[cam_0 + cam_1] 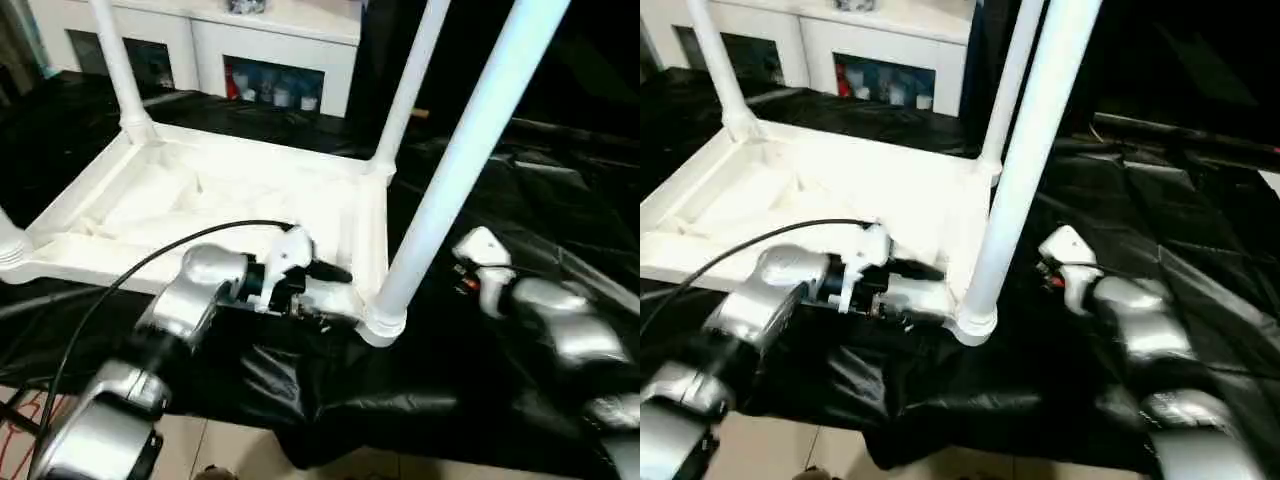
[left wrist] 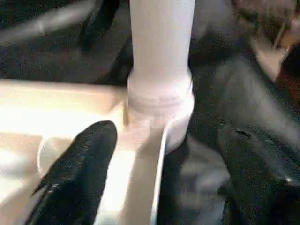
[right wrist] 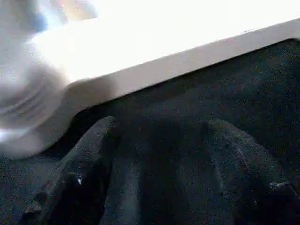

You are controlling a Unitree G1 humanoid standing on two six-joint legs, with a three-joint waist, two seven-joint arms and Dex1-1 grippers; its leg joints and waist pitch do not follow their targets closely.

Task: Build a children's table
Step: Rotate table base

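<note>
The upturned tabletop (image 1: 200, 200) lies on the black-draped desk (image 1: 560, 200), legs up. The left tool (image 2: 154, 187) straddles its near rim, unclenched, at nine o'clock of the nearest leg (image 1: 455, 165). At that leg's three o'clock, the right tool (image 3: 159, 173) hovers spread and empty.

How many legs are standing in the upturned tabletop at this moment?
4: one leg in the near right corner socket, one leg at the far right corner, one leg at the far left. The near left corner has a leg too, partly cut off at the left edge.

The upright legs (image 1: 470, 150) run off the top edge, and the left pincer (image 1: 335, 272) partly hides the tabletop (image 1: 200, 200) rim
</note>
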